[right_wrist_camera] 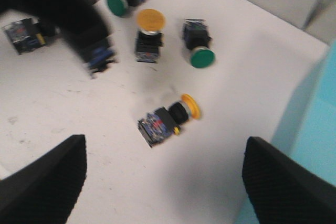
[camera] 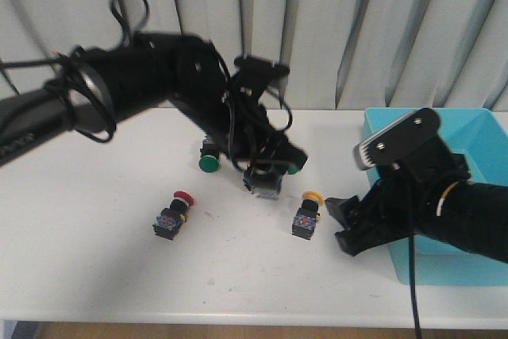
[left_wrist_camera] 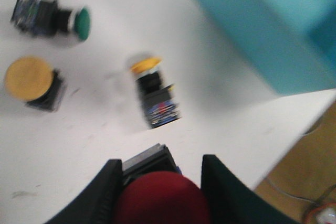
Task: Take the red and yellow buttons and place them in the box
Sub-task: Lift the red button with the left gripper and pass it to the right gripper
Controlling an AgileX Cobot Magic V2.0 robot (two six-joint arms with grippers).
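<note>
Clamped between the fingers of the left tool is a red-capped button, its dark red cap filling the gap and its black body just above; in the front view that tool hangs over the middle of the counter with the button's body showing beneath it. To finish this step well, I judge the left arm should hand its load over to the right tool at a height that clears the counter, and release only once the right fingers have closed on it.

Still on the counter lie a yellow-capped button on its side, near the box, and a second red-capped button farther toward the robot's left. Another yellow-capped button, cap up, stands among the green-capped buttons behind; those green ones should be left alone.

As for pose, the left arm reaches in from the far left, its wrist tipped downward. The right tool has its fingers spread wide and grips nothing; it hovers just beside the lying yellow button, in front of the box's near corner, apparently lined up to take the red button from the left tool.
</note>
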